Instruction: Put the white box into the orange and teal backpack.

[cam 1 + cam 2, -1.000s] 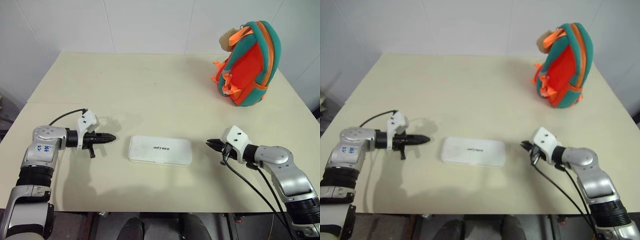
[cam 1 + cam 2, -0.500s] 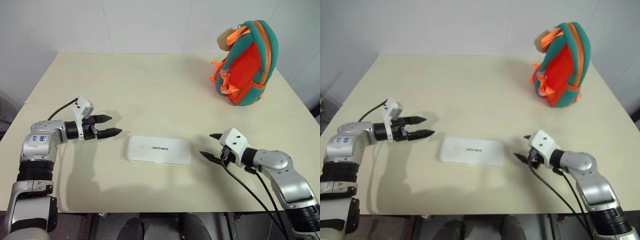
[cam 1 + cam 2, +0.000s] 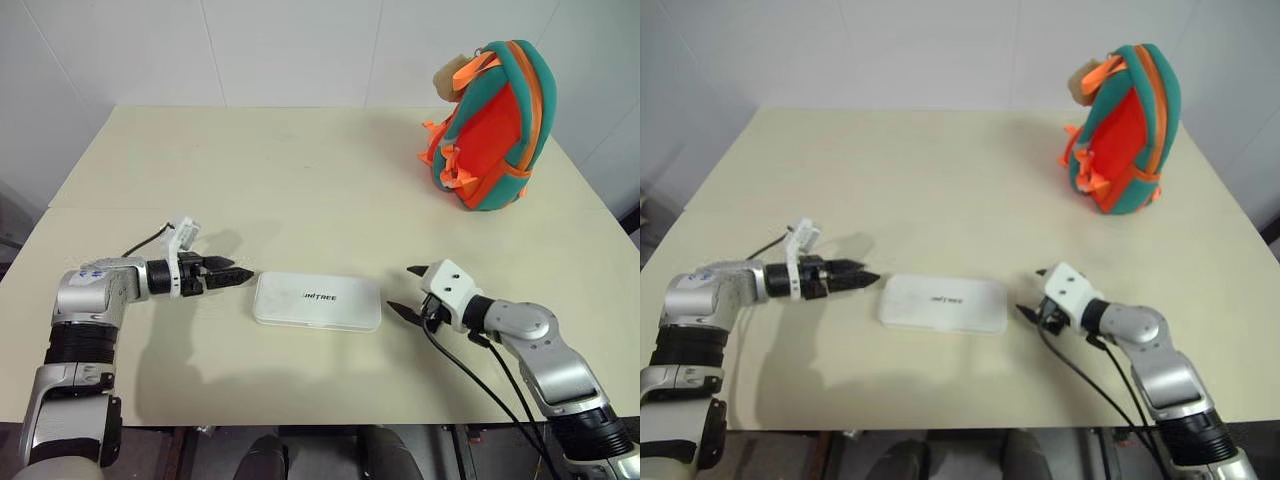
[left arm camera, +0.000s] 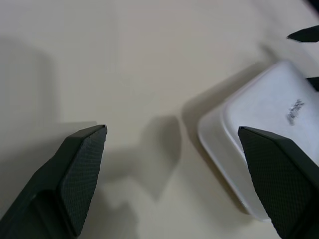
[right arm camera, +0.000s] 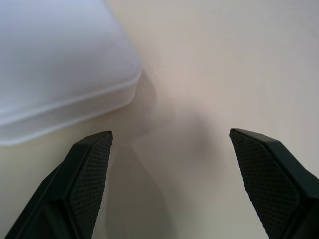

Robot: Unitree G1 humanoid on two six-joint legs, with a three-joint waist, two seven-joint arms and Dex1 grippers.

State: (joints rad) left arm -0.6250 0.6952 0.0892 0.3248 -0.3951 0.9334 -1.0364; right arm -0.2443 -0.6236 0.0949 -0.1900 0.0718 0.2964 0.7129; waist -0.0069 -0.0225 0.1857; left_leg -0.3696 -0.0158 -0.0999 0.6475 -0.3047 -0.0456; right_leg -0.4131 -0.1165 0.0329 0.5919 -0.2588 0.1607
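Observation:
The white box (image 3: 317,300) lies flat near the table's front edge, lettering up. My left gripper (image 3: 238,273) sits just off its left end, open and holding nothing. In the left wrist view, the box's corner (image 4: 264,129) lies near one finger (image 4: 279,174). My right gripper (image 3: 402,289) stands open a short way off the box's right end, also holding nothing. The right wrist view has the box's end (image 5: 60,64) ahead of the spread fingertips (image 5: 94,164). The orange and teal backpack (image 3: 492,125) stands upright at the table's far right corner, well away from both grippers.
The cream table (image 3: 300,170) has a seam running across its left side. White walls stand behind it. Black cables (image 3: 490,380) trail from my right wrist over the table's front edge.
Both grippers have gone from shut to open. The left has rolled and moved right toward the box's left end. The right has moved left toward the box's right end.

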